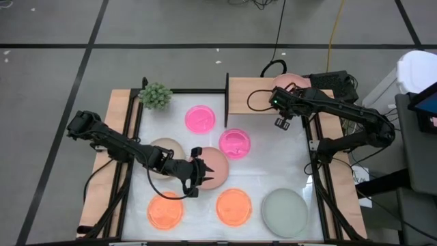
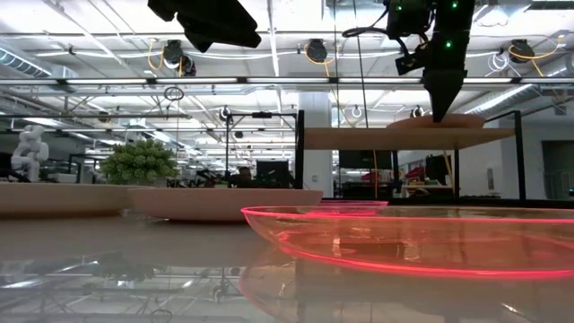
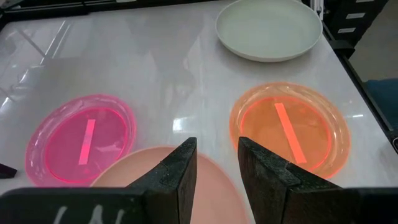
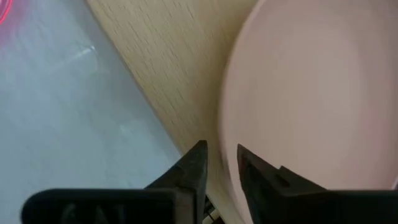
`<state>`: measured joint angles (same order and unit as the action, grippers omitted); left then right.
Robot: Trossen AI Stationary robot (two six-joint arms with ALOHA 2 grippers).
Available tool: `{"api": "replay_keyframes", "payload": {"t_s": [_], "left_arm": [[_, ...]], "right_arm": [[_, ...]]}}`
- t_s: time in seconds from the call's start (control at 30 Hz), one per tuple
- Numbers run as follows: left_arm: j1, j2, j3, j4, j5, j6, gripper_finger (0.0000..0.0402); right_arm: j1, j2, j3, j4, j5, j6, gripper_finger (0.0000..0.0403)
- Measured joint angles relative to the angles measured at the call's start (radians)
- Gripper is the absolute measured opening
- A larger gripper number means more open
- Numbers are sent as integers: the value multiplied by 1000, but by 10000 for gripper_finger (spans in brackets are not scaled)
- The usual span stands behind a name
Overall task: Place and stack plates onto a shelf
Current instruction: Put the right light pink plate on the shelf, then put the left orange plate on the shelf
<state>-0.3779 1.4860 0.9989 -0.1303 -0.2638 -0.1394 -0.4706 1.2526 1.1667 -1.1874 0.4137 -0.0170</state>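
The light-wood shelf [image 1: 246,96] stands at the table's far right, with a dusty-pink plate [image 1: 287,79] resting flat on it. My right gripper [image 1: 283,123] hovers over the shelf's near edge beside that plate's rim [image 4: 249,81], its fingers slightly apart and empty. My left gripper [image 1: 198,176] hovers over the middle of the salmon-pink plate [image 1: 215,164] at the table's middle, fingers [image 3: 180,168] apart and empty. A beige plate [image 1: 162,147] lies partly under the left arm.
Two magenta plates [image 1: 201,118] [image 1: 234,143] lie mid-table. Two orange plates [image 1: 165,212] [image 1: 234,206] and a pale grey-green plate [image 1: 285,213] lie along the near edge. A small green plant [image 1: 156,95] stands at the far left. Wooden rails run along both table sides.
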Motion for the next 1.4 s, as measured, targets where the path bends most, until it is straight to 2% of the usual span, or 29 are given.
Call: {"api": "replay_keyframes", "payload": {"t_s": [0.33,0.6,0.73,0.8,1.1,1.4], "left_arm": [[0,0,0,0,0,6,125],[0,0,0,2,0,6,125],[0,0,0,10,0,5,125],[0,0,0,11,0,-2,125],[0,0,0,13,0,-30,125],[-58,0,0,0,-3,-81,125]], "right_arm": [[9,-54,0,2,1,38,98],[119,-185,0,10,-20,161,98],[230,-215,0,10,-77,256,98],[303,-215,0,17,-73,312,98],[629,-166,0,185,8,402,98],[865,-44,0,237,56,469,98]]}}
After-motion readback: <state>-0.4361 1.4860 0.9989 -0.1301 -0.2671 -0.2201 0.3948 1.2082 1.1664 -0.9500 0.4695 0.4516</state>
